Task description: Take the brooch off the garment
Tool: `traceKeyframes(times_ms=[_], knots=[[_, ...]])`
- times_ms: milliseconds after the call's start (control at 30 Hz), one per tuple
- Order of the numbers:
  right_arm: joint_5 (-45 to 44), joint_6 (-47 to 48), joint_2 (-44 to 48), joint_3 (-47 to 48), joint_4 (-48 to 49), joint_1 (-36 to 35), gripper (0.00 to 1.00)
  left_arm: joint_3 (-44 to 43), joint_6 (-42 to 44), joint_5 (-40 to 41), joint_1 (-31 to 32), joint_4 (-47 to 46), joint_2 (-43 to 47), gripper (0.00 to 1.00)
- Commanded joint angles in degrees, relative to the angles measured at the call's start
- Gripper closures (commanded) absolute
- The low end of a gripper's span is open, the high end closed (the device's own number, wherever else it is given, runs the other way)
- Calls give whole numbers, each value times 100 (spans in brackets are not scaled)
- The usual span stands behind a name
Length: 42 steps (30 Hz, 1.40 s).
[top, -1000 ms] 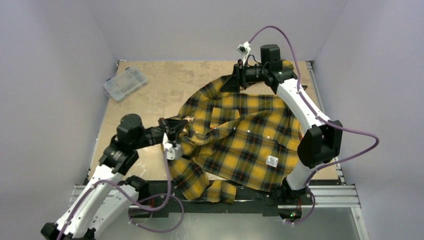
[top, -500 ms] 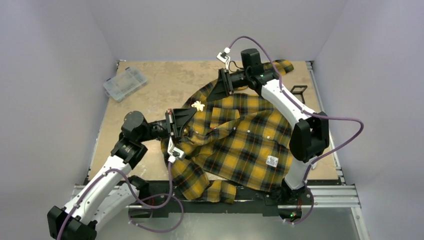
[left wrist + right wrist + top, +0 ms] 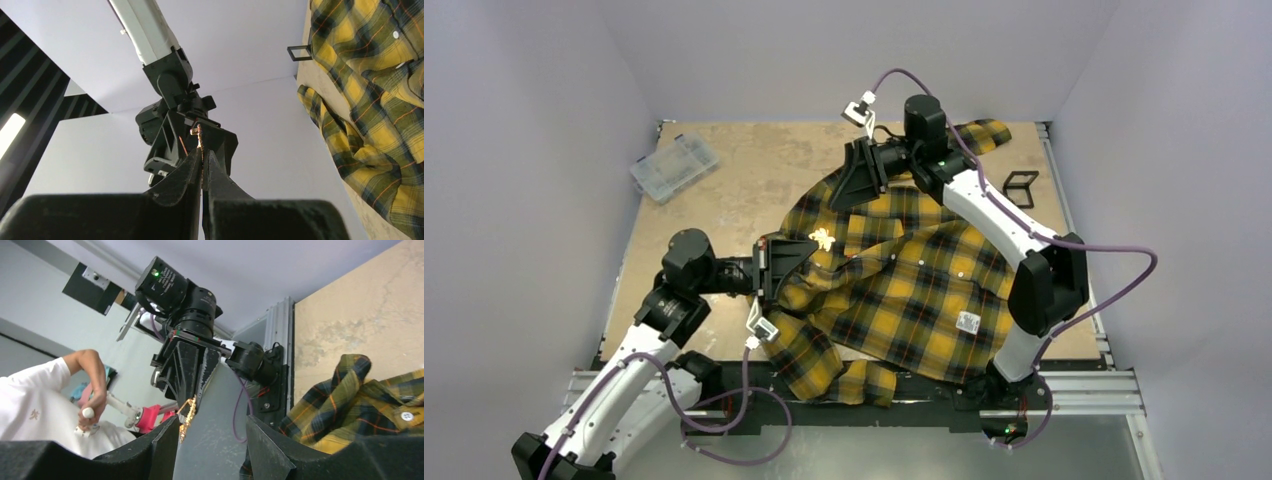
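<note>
Left pincer clenched on brooch, clear of garment — right pincer released; next likely: hand brooch to right pincer

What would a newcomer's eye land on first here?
The big yellow-and-black plaid shirt sprawled over the table's middle and right. At its left edge the left gripper is shut on a small pale brooch, held up facing the open right gripper at the shirt's far side.
</note>
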<state>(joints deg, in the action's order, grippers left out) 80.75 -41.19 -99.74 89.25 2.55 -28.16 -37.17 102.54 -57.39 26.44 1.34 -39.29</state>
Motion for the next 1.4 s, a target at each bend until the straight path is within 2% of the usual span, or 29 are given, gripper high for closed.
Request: traceKeyframes(times_ms=[0,33,67,133,167,433,933,1200,1367], knots=[[144,-139,160,48,217,-157,46,-279,349,-467,37,477,69,100],[93,39,139,138,-30,-177,46,-288,361,-459,37,512,70,100],[-15,514,97,344,-724,-206,46,-295,363,-441,37,522,70,100],[-491,2062,-177,1173,-2897,-240,46,-291,359,-423,37,561,79,100],[-658,2525,-241,1417,-3470,-268,46,-291,367,-416,37,597,91,100],[-562,2871,-34,1164,-3621,-367,53,-213,431,-514,37,728,202,100],[-341,3196,123,958,-4043,-691,55,-247,933,-502,33,1071,97,100],[-318,3258,139,894,-4124,-804,70,-251,1046,-493,37,1009,0,100],[-211,3212,171,844,-4105,-814,72,-206,1121,-440,37,1025,-21,100]])
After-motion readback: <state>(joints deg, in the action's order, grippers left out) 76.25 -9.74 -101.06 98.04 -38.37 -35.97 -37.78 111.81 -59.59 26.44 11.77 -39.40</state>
